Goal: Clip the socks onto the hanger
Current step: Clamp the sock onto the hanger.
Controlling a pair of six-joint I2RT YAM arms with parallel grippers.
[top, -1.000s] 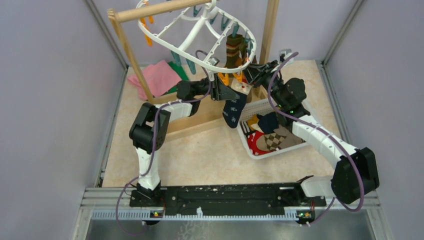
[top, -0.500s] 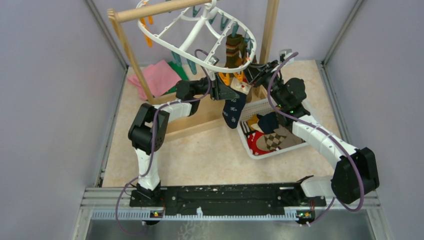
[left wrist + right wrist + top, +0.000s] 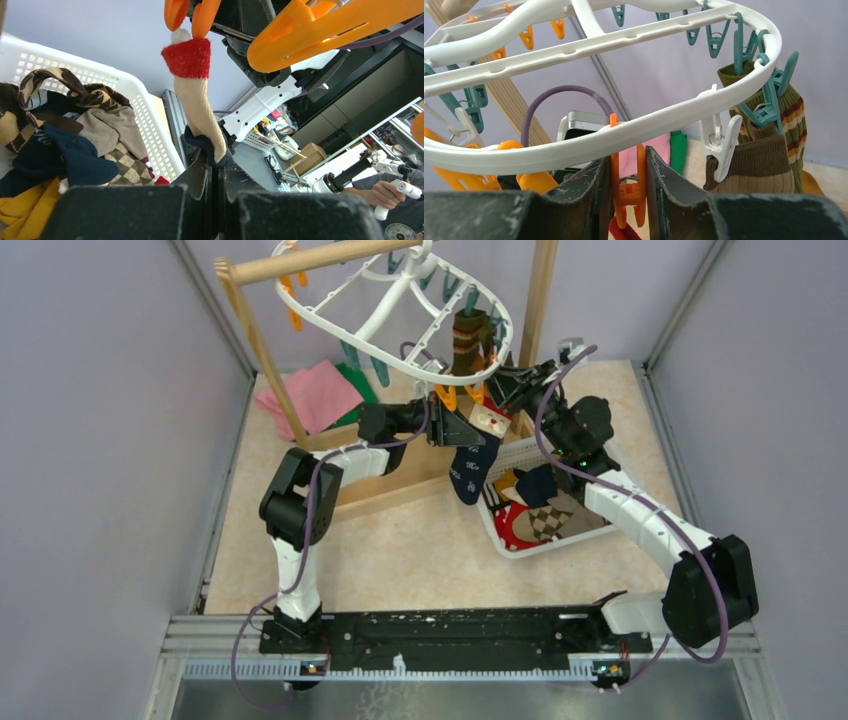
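Note:
My left gripper [image 3: 216,161] is shut on the middle of a navy sock [image 3: 201,112] with a tan inside and a red-white cuff [image 3: 189,57]. The cuff is raised right up to the parted tips of an orange clip [image 3: 192,12]. In the top view this sock [image 3: 468,468] hangs from the left gripper [image 3: 462,426] under the white hanger [image 3: 400,310]. My right gripper [image 3: 626,165] squeezes that orange clip [image 3: 628,192] on the hanger's rim [image 3: 664,122]. An olive-brown striped sock [image 3: 785,112] hangs clipped beside it.
A white slotted basket [image 3: 548,544] holding several socks [image 3: 540,505] stands below the right arm. The wooden pole rack [image 3: 320,258] carries the hanger, its base [image 3: 390,488] beside the left arm. Pink [image 3: 315,395] and green [image 3: 357,375] cloths lie at the back left.
The left gripper has moved slightly right with the navy sock, keeping the cuff close to the orange clip. The right gripper has stayed on the clip.

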